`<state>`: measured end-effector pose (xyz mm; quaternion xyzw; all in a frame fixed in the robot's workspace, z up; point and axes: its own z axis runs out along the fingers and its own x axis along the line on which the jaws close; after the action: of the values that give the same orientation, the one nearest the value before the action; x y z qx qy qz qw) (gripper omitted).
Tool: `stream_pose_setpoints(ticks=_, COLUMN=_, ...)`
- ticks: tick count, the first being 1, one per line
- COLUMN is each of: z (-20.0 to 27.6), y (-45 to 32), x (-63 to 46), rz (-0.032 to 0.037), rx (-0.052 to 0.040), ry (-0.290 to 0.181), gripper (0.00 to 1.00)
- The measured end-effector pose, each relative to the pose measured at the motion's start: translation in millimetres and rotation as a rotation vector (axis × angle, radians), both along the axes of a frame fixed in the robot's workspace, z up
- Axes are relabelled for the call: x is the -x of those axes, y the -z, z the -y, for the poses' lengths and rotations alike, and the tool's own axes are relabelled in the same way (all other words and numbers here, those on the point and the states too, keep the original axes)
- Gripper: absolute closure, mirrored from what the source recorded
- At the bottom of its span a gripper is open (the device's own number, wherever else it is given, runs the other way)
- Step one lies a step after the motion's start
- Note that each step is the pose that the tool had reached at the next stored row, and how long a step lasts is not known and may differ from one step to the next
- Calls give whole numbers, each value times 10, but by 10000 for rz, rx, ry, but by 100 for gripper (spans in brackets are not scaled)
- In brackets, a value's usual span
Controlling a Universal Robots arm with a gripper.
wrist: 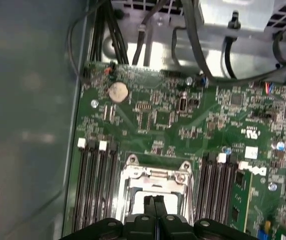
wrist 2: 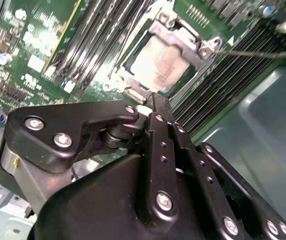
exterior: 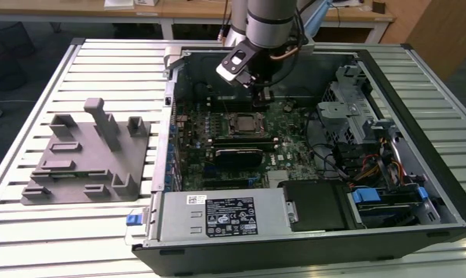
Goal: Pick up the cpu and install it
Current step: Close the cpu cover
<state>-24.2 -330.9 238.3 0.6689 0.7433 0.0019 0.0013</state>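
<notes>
The cpu (exterior: 246,123) lies flat in its socket on the green motherboard (exterior: 291,153), inside the open computer case. In the second wrist view its pale metal top (wrist 2: 157,62) shows under the silver socket frame (wrist 2: 183,42). My gripper (exterior: 262,104) hangs just above the board at the far edge of the socket. Its black fingers (wrist: 150,206) are pressed together with nothing between them, and in the first wrist view they point at the socket frame (wrist: 155,175). In the second wrist view the gripper's tip (wrist 2: 158,100) sits close beside the cpu.
A grey plastic fixture (exterior: 86,156) stands on the slatted table at the exterior view's left. Inside the case are a black block (exterior: 237,155) nearer than the socket, a power supply (exterior: 225,217), a drive cage (exterior: 357,116) and cables (exterior: 364,168). Memory slots (wrist: 95,185) flank the socket.
</notes>
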Motion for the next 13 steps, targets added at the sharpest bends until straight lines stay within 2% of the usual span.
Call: stream_pose_setpoints(ticks=13, z=0, y=88, x=103, rz=-11, rx=1, ry=-1, gripper=89)
